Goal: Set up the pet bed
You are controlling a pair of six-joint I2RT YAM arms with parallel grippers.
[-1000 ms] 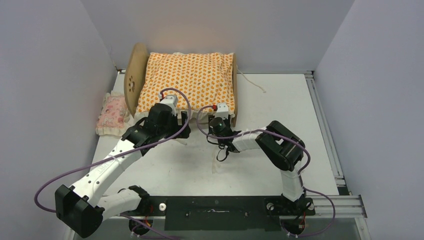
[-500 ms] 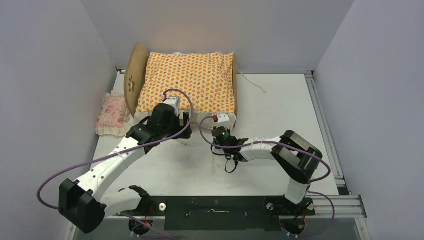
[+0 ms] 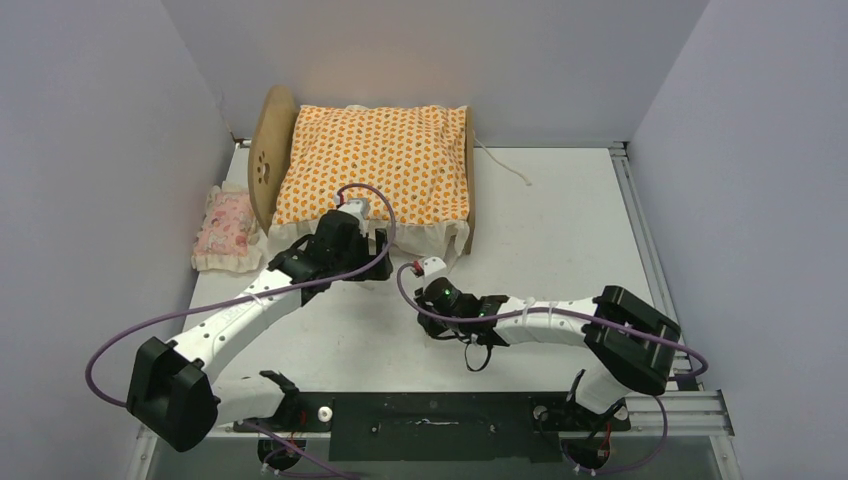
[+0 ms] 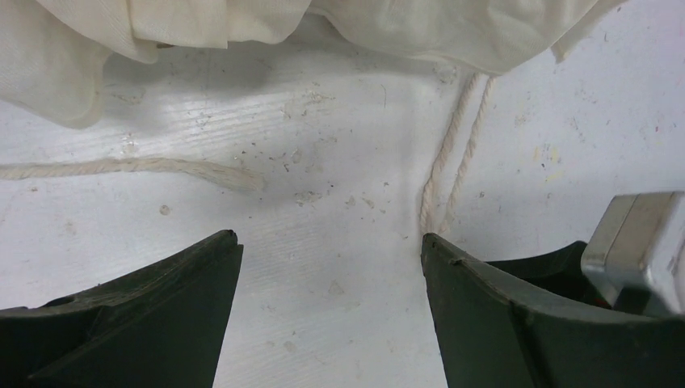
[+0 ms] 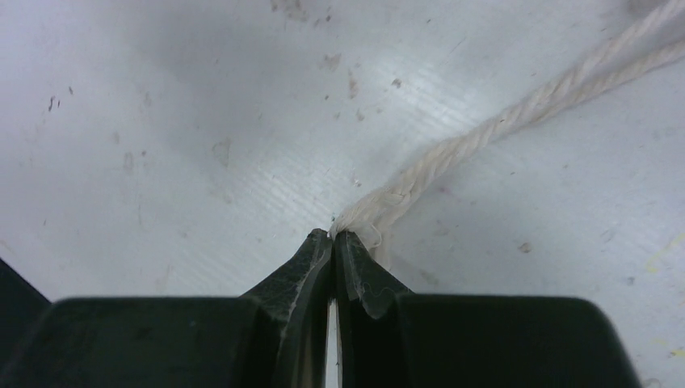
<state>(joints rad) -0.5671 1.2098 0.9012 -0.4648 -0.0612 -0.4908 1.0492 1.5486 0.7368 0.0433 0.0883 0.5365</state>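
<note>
The pet bed (image 3: 266,152) stands at the back left, its paw-print headboard on the left and its low footboard (image 3: 468,190) on the right. The orange-patterned cushion (image 3: 375,165) lies on it and hides the striped base. My left gripper (image 3: 375,258) (image 4: 331,242) is open and empty over bare table, just in front of the cushion's white ruffle (image 4: 202,24). My right gripper (image 3: 428,292) (image 5: 333,234) is shut on the frayed end of a white cord (image 5: 485,125) low over the table. The cord runs up and to the right, out of that view.
A pink frilled pillow (image 3: 228,230) lies on the table left of the bed, by the left wall. One more cord strand lies under the left gripper. Another cord (image 3: 505,165) trails right of the footboard. Walls close the left, back and right.
My right gripper has drawn back from the footboard toward the near side, and is now shut. My left gripper has shifted slightly nearer and to the right.
</note>
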